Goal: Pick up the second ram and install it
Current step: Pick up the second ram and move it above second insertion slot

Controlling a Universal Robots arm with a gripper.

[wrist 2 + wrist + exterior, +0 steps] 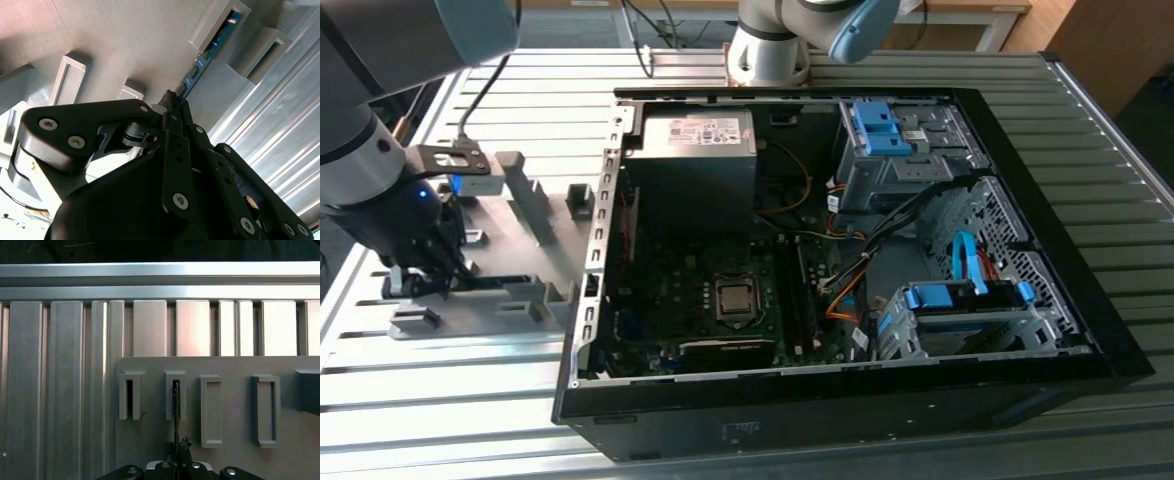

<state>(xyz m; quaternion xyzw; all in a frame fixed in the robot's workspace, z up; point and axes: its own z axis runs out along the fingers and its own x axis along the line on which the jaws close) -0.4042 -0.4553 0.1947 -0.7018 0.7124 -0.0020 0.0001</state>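
Gripper [174, 101] is pinching the second ram [210, 52], standing on edge in a grey fixture [534, 205] slot; the second wrist view is showing its blue face, the exterior view the computer case [854, 412] at the fixture's three o'clock.

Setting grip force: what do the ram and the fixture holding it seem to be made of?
The ram looks like rigid blue circuit board, slightly glossy, with small soldered parts along its face. The fixture looks like matte grey plastic, with a fine surface texture and no metallic shine, though painted metal can't be ruled out.
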